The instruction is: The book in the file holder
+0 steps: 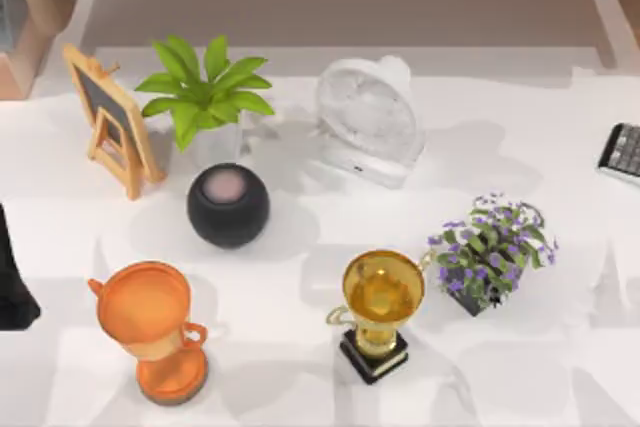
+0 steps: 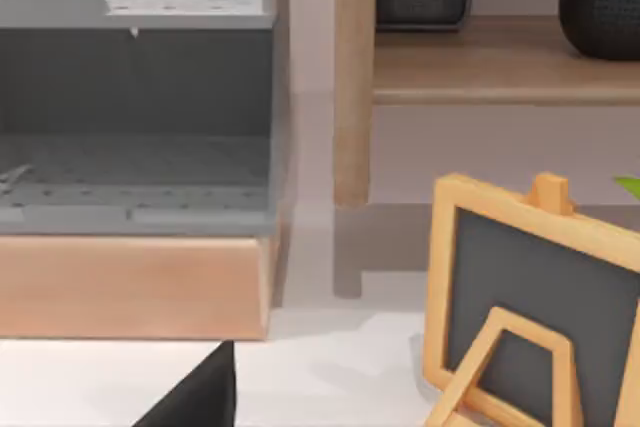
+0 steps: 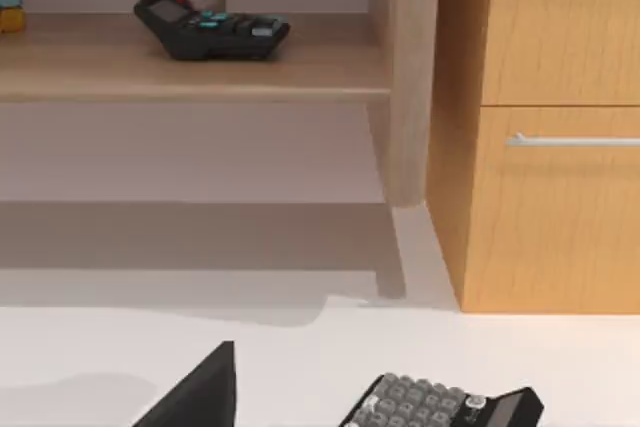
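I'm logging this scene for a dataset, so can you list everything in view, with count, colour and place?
Chalkboard easel: one, wood-framed, table's back left.
Potted plant: one, green, beside the easel.
Fan: one, white, back centre.
Speaker: one, black, centre left.
Trophies: two, orange front left, gold front centre.
Flower pot: one, purple blooms, right.
Calculator: one, dark, right edge.
File holder: one, grey, left wrist view.
Left arm: black, parked at left edge.

On the white worktop (image 1: 560, 147), a small chalkboard easel (image 1: 110, 117) stands at the far left beside a leafy green plant (image 1: 205, 92). A white fan (image 1: 368, 119) sits mid-back, a black round speaker (image 1: 228, 204) in front of the plant. Up front, an orange trophy (image 1: 150, 322), a gold trophy (image 1: 380, 307), purple flowers (image 1: 490, 252); a calculator (image 1: 622, 152) at the right edge.
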